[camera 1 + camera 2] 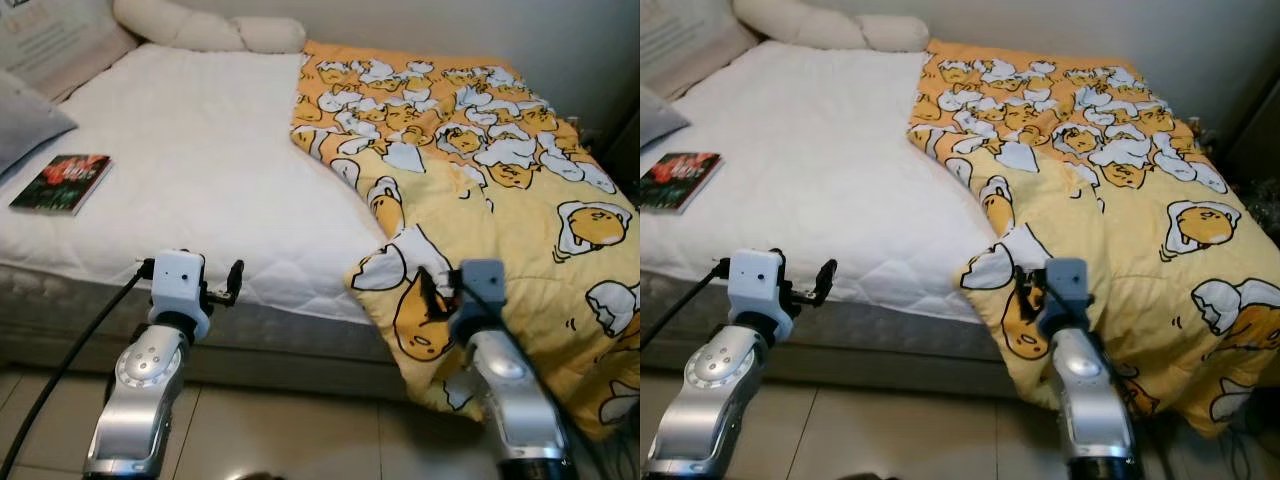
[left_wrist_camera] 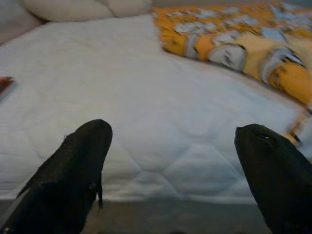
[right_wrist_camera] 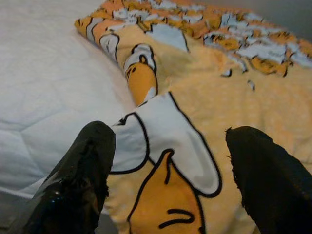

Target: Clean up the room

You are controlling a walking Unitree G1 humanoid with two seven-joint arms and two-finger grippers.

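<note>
A yellow-orange blanket [image 1: 480, 190] printed with cartoon eggs covers the right half of the bed and spills over its front edge. Its folded corner [image 3: 165, 131] lies just ahead of my right gripper [image 3: 168, 165], which is open, with one finger on either side of that corner and not touching it. My left gripper [image 2: 170, 161] is open too and holds nothing. It hovers at the front edge of the bare white mattress [image 1: 200, 170]. A red and green book [image 1: 62, 183] lies on the mattress at the far left.
Cream pillows [image 1: 205, 28] line the head of the bed, and a grey pillow [image 1: 25, 120] lies at the left edge. The grey bed base [image 1: 280, 335] runs across in front of me, with tiled floor [image 1: 300, 430] below. A wall closes the far side.
</note>
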